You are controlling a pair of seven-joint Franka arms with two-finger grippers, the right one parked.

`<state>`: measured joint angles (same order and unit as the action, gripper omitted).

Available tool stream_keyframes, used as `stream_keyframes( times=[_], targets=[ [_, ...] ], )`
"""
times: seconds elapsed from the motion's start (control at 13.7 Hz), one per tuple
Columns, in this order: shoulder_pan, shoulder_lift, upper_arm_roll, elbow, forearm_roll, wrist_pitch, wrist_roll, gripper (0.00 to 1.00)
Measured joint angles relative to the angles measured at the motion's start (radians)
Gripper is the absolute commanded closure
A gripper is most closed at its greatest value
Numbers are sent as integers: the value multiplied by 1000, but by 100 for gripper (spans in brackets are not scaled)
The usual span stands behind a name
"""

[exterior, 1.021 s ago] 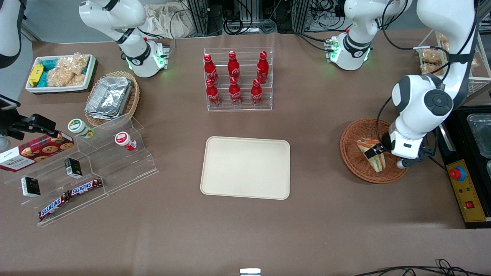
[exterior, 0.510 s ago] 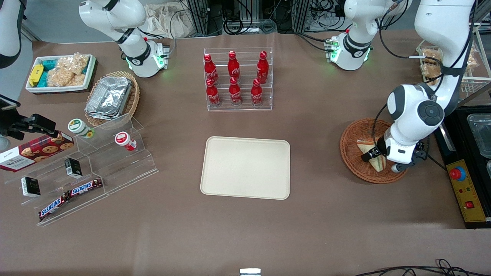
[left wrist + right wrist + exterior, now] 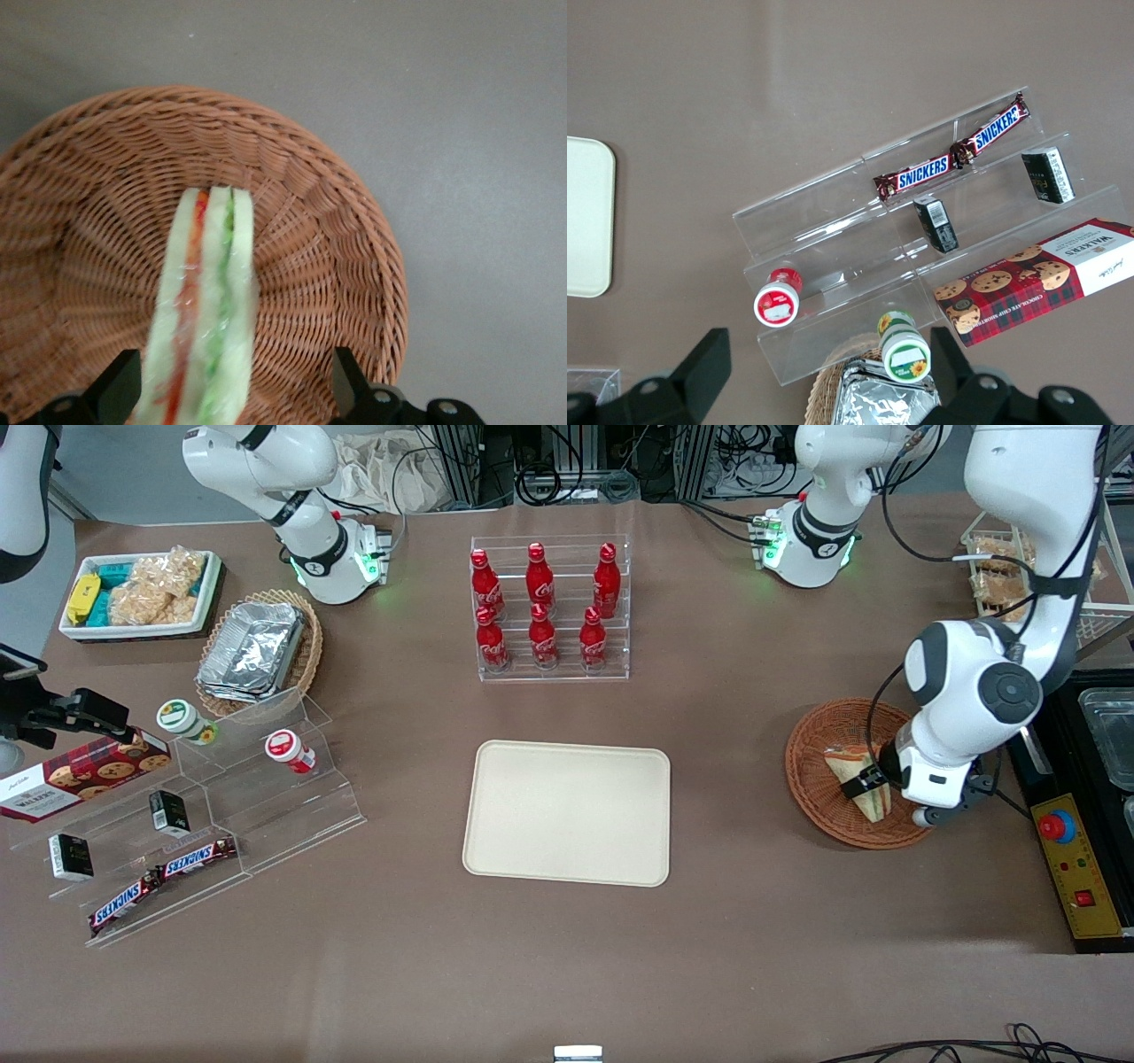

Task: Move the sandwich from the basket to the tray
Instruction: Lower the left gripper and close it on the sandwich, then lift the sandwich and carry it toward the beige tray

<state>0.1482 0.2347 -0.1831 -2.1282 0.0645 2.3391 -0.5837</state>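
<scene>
The sandwich (image 3: 849,765) stands on its edge in the reddish-brown wicker basket (image 3: 804,757) toward the working arm's end of the table. My left gripper (image 3: 872,786) is above the basket, open, with its fingers on either side of the sandwich. In the left wrist view the sandwich (image 3: 205,301) shows its red and green layers between the two black fingertips (image 3: 120,388), nearer to one of them than the other, with the basket (image 3: 354,239) around it. The gripper (image 3: 232,394) is not closed on it. The cream tray (image 3: 567,812) lies flat mid-table, nothing on it.
A clear rack of red cola bottles (image 3: 543,607) stands farther from the camera than the tray. A black control box with a red button (image 3: 1054,828) sits beside the basket. An acrylic stepped shelf with snacks (image 3: 177,815), a tan basket of foil containers (image 3: 257,651) and a white bin (image 3: 137,593) lie toward the parked arm's end.
The wrist moved slightly lower over the basket. The sandwich stays in the basket between the open fingers.
</scene>
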Motion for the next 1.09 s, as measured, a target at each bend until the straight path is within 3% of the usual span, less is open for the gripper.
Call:
stream_keyframes(
  times=[0.29,0.58,0.66,0.73,0.88,1.09],
  targets=[
    [1,-15,1,35,0,-76,0,4],
    [17,14,3,-81,0,117,1,7],
    [17,32,3,-98,0,146,1,17],
    [17,50,3,-101,0,159,1,41],
    [17,67,3,-101,0,172,1,99],
    [15,61,-2,-82,1,160,2,100]
  ],
)
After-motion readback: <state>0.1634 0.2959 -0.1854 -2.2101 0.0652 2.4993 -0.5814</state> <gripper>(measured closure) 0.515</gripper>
